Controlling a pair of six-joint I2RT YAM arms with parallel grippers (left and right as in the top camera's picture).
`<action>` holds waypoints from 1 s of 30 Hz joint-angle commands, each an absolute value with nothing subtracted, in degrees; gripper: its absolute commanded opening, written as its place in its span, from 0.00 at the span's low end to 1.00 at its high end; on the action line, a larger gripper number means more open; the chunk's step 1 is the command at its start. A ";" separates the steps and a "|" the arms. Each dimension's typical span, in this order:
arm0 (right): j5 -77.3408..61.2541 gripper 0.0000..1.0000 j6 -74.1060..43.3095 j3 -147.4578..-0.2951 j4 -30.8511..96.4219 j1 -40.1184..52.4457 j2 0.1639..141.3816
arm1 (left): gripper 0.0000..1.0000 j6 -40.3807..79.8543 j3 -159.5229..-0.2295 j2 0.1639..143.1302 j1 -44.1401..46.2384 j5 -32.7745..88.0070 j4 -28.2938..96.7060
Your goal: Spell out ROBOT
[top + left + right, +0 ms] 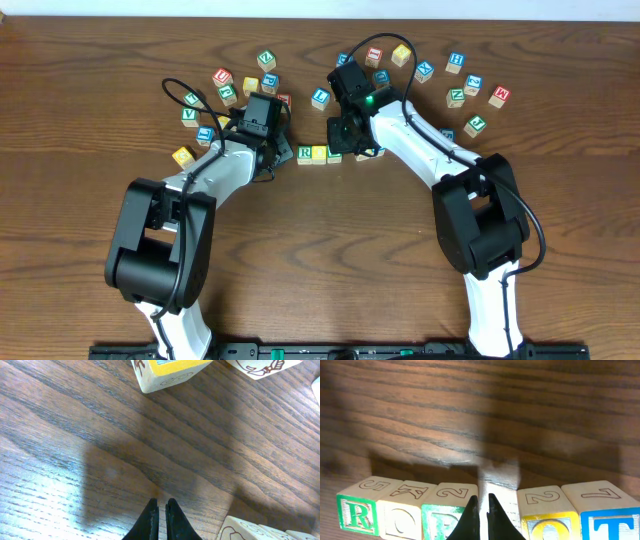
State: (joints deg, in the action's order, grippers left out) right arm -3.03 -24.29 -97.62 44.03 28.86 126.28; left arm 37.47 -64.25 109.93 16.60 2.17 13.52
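I think letter blocks light, hard, smooth; pinch flat sides. Fingers of left gripper, right gripper pressed together, empty.

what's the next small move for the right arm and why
Probably nudge the yellow O wooden block and blue T wooden block against the green B wooden block: a gap splits the row where the shut right gripper sits.
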 commanded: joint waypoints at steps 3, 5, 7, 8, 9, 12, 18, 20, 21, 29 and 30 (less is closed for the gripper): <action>-3.18 0.02 -23.53 -97.06 44.84 29.30 126.80 | 0.07 37.32 -63.81 108.40 16.40 0.82 13.80; -3.20 0.01 -23.53 -97.08 45.21 29.30 126.76 | 0.08 37.32 -63.81 108.40 16.40 0.82 13.80; -3.16 0.01 -23.55 -97.34 46.00 29.30 126.50 | 0.08 37.32 -63.81 108.40 16.40 0.82 13.82; -3.14 0.01 -23.53 -97.47 46.26 29.28 126.26 | 0.07 37.32 -63.81 108.40 16.40 0.82 13.82; -2.90 0.01 -23.53 -97.62 46.50 29.23 125.58 | 0.08 37.32 -63.81 108.40 16.40 0.82 13.80; -1.80 0.01 -23.53 -97.84 46.35 29.23 124.25 | 0.08 37.32 -63.81 108.40 16.40 0.82 13.80; -1.63 0.02 -23.53 -97.86 40.64 29.23 123.87 | 0.08 37.32 -63.81 108.40 16.40 0.82 13.78; -1.58 0.02 -23.51 -97.84 38.59 29.30 123.87 | 0.08 37.32 -63.81 108.40 16.40 0.82 13.78; -1.58 0.02 -23.49 -97.84 37.58 29.36 123.87 | 0.07 37.32 -63.81 108.40 16.40 0.82 13.78; -1.58 0.02 -23.53 -97.60 35.20 29.78 124.01 | 0.07 37.32 -63.81 108.40 16.40 0.82 13.78; -1.61 0.02 -23.53 -97.58 35.20 29.82 124.25 | 0.08 37.32 -63.81 108.40 16.40 0.82 13.78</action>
